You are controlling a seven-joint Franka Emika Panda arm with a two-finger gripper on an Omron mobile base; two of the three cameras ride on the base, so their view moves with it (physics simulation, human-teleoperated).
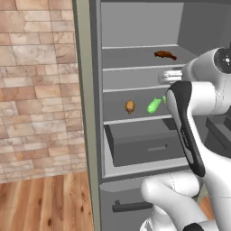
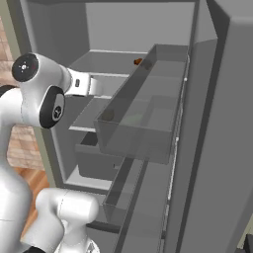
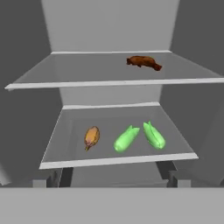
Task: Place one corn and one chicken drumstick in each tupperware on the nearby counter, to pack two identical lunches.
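Two corn cobs [image 3: 136,137] beside drumstick [image 3: 91,137] on lower fridge shelf [image 3: 118,161] | gripper [image 3: 113,179] jaws wide, empty

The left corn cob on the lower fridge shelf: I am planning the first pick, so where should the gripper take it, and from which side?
Grip the left corn across its middle, coming from the open front and above. It lies flat and slanted, apart from the drumstick; the other cob nears its upper tip.

No readable text, label, brand, number or sign anywhere
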